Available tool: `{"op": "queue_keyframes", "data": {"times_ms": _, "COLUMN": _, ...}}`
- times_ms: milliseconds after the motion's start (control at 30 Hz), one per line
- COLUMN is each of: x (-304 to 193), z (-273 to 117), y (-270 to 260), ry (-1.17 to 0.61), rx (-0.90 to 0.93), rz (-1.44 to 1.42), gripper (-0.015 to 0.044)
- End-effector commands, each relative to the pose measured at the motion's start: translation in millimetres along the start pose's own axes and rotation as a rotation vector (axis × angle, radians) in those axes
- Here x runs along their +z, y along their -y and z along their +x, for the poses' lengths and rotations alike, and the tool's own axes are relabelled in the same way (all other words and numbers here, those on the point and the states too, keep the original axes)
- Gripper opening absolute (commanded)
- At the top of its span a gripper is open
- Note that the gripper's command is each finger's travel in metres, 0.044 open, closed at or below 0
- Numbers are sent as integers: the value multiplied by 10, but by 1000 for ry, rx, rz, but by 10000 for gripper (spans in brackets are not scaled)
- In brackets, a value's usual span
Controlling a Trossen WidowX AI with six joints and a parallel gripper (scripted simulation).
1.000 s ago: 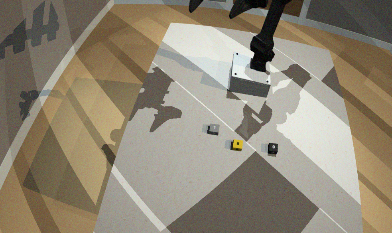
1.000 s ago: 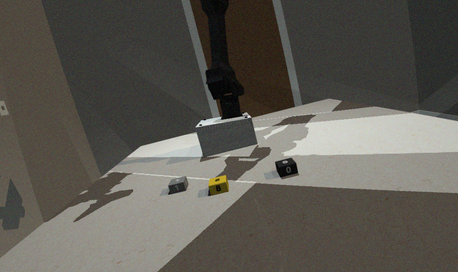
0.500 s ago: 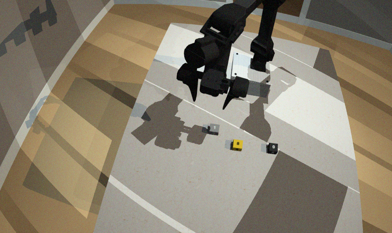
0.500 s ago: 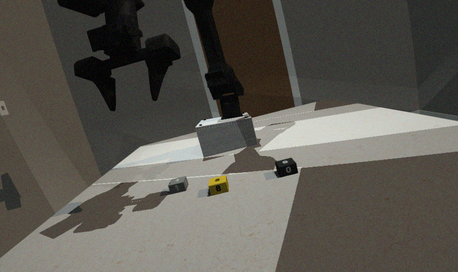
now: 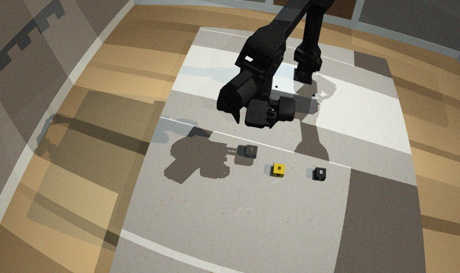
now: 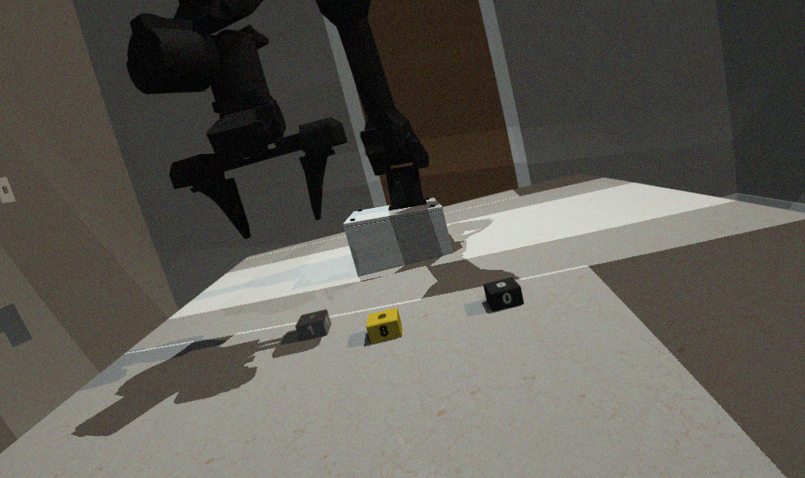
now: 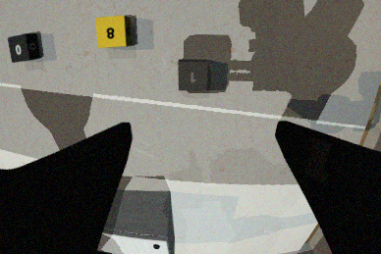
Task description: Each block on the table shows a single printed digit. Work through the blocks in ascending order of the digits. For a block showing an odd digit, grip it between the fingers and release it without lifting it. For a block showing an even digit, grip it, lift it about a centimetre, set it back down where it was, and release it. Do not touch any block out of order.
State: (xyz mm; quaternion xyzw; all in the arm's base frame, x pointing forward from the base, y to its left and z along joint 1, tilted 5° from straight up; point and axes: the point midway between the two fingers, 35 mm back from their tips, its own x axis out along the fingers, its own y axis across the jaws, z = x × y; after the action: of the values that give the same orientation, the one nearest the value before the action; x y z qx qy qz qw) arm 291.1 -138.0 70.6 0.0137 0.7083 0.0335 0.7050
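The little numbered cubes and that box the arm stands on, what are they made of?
Hard to say for sure. The yellow cube, black cube and grey cube look like matte painted plastic or wood: flat colour, no gloss. The base box looks like brushed metal: pale grey, faint streaks, corner screws.
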Motion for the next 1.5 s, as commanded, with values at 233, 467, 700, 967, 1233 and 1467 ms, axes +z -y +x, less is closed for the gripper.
{"op": "queue_keyframes", "data": {"times_ms": 233, "x": -11, "z": 6, "y": 2, "ry": -7, "rx": -2, "rz": -6, "gripper": 400}}
{"op": "queue_keyframes", "data": {"times_ms": 467, "x": 470, "z": 1, "y": -693, "ry": -2, "rx": 3, "rz": -7, "gripper": 400}}
{"op": "queue_keyframes", "data": {"times_ms": 700, "x": 565, "z": 3, "y": -896, "ry": -2, "rx": 5, "rz": -7, "gripper": 400}}
{"op": "queue_keyframes", "data": {"times_ms": 967, "x": 565, "z": 3, "y": -896, "ry": -2, "rx": 5, "rz": -7, "gripper": 400}}
{"op": "queue_keyframes", "data": {"times_ms": 1233, "x": 565, "z": 3, "y": -896, "ry": -2, "rx": 5, "rz": -7, "gripper": 400}}
{"op": "queue_keyframes", "data": {"times_ms": 1467, "x": 565, "z": -4, "y": -1454, "ry": -1, "rx": 9, "rz": -7, "gripper": 400}}
